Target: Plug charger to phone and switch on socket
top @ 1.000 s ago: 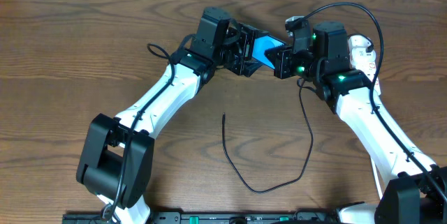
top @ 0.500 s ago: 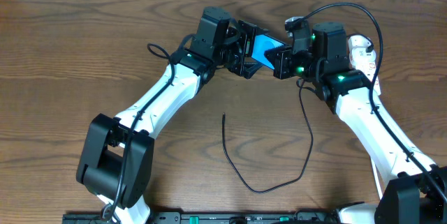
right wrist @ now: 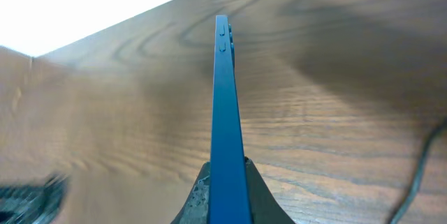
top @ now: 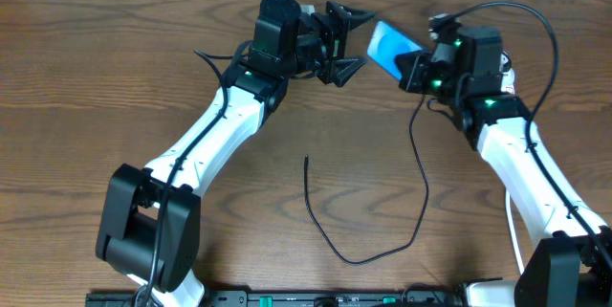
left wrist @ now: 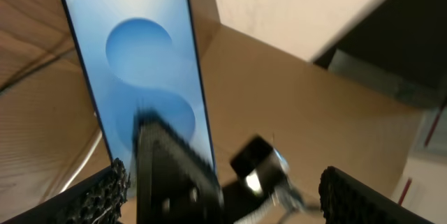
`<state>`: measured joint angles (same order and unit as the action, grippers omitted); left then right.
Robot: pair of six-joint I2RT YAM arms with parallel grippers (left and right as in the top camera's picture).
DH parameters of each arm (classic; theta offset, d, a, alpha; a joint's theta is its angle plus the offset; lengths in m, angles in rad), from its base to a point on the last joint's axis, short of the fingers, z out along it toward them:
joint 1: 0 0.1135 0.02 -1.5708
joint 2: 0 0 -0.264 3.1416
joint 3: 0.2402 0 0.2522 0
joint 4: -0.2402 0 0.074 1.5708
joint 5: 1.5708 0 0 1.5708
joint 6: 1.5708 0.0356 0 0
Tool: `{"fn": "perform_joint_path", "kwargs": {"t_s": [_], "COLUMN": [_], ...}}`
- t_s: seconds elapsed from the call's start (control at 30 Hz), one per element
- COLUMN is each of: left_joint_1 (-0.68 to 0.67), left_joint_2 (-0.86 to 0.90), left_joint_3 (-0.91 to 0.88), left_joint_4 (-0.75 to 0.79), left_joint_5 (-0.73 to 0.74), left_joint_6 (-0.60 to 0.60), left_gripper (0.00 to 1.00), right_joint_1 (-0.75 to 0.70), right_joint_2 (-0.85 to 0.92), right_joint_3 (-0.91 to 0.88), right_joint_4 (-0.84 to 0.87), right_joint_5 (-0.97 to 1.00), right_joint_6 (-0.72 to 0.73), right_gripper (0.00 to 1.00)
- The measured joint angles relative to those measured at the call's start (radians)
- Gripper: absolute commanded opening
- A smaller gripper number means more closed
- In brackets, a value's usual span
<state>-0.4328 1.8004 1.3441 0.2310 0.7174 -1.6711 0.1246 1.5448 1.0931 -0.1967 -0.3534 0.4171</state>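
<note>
The phone (top: 386, 47), blue screen up, is held above the table at the back, in my right gripper (top: 411, 64). In the right wrist view it is edge-on (right wrist: 223, 91), pinched between the fingers (right wrist: 223, 182). My left gripper (top: 360, 39) is open and empty just left of the phone. Its view shows the blue screen (left wrist: 143, 70) between and beyond its spread fingers (left wrist: 223, 192). The charger cable (top: 359, 260) lies looped on the table, its free tip (top: 306, 159) at the centre. The socket (top: 507, 77) is mostly hidden behind my right arm.
Wooden table (top: 115, 77) with a pale wall along the far edge. A thicker black robot cable (top: 535, 20) arcs over my right wrist. Both arm bases stand at the front edge.
My left gripper has let go of the phone and moved up. My right gripper has moved right and farther back with the phone in it.
</note>
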Motion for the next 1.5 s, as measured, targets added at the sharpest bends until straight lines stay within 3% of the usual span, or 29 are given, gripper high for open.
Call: {"fn": "perform_joint_path", "kwargs": {"t_s": [0.37,0.57,0.77,1.4,1.5], "left_joint_1": [0.004,0.023,0.032,0.032,0.032], "left_joint_2": [-0.005,-0.005,-0.005,-0.005,-0.005], "left_joint_3": [0.001,0.001,0.001,0.001,0.001], "left_joint_4": [0.010,0.012,0.011,0.018,0.020], "left_joint_5": [0.018,0.015,-0.040,-0.309,-0.324], "left_joint_6": [0.109,0.132,0.135,0.134,0.118], "left_gripper": [0.88,0.88,0.88,0.88,0.93], "right_joint_1": [-0.107,-0.116,-0.115,0.025,0.047], "right_joint_2": [0.002,0.003,0.003,0.003,0.003], "right_joint_3": [0.000,0.000,0.000,0.000,0.000], "right_joint_4": [0.121,0.273,0.305,0.418,0.419], "right_joint_5": [-0.080,-0.195,-0.282,-0.304,-0.300], "right_joint_6": [0.489,0.703,0.900,1.200,1.243], "right_gripper": [0.01,0.01,0.01,0.01,0.01]}}
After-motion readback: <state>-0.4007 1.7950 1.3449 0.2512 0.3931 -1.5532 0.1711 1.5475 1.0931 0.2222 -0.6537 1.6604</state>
